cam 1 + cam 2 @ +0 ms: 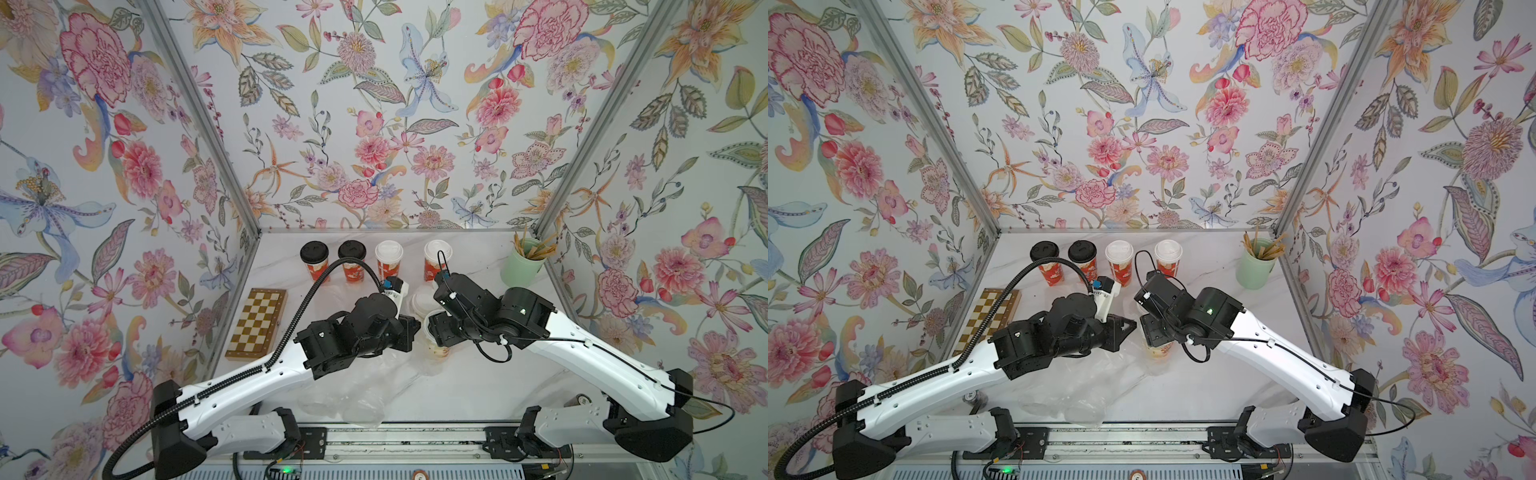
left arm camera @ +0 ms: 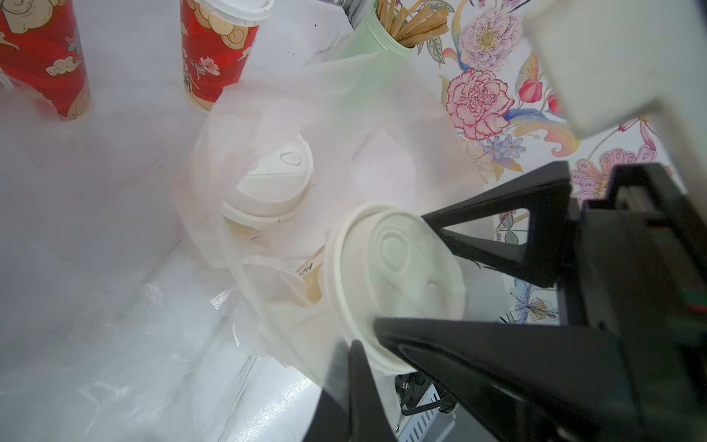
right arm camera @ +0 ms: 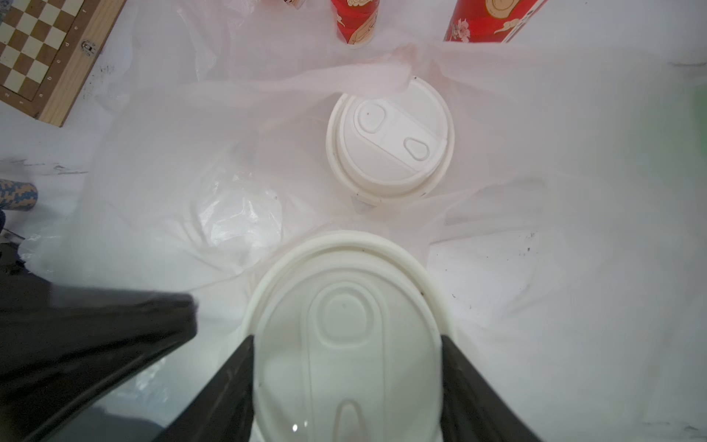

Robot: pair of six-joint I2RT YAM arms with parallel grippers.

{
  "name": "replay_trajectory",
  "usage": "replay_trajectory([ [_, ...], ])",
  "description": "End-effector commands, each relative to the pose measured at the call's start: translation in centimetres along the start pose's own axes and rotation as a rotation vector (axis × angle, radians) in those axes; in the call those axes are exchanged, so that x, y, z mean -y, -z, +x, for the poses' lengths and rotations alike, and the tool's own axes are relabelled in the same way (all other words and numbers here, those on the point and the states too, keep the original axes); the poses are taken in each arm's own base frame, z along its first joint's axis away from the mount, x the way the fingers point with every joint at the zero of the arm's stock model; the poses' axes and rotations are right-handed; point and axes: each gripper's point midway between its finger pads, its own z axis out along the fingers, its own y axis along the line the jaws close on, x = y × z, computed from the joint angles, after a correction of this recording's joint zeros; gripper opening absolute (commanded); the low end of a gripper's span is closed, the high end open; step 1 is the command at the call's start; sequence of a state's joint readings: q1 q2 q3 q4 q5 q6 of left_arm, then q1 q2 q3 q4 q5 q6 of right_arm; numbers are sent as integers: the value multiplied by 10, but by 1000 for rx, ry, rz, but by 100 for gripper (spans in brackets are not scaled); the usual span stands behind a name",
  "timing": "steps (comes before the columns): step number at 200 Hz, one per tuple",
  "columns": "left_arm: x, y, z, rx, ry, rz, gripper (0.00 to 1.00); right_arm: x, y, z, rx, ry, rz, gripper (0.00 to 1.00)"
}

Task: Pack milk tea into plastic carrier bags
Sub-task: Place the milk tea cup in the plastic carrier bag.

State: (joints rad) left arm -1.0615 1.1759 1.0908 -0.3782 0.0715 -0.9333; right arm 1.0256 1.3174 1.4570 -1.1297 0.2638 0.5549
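White marble table, floral walls all round. R gripper had a white-lidded cup clamped at its lid rim, upright at mid-table, with carrier bag film round it. 2nd cup stood just beside, inside the bag. L gripper was pinched shut on bag film. Four more cups lined the back.

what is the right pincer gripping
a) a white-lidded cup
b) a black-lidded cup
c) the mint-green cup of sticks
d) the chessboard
a, in the right wrist view the right pincer presses on both sides of the lid of a white-lidded cup.
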Motion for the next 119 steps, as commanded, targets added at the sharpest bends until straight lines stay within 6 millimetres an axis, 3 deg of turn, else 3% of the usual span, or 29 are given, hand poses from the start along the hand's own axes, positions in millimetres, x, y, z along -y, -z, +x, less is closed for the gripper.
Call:
replay_trajectory([
  [1, 10, 11, -12, 51, 11, 35, 0, -3, -6, -8, 73, -70, -3, 50],
  [55, 12, 14, -18, 71, 18, 46, 0, -5, -42, 7, 43, -86, 24, 52],
  [119, 15, 23, -27, 107, 27, 64, 0, 0, -63, 22, 6, -79, 63, 54],
])
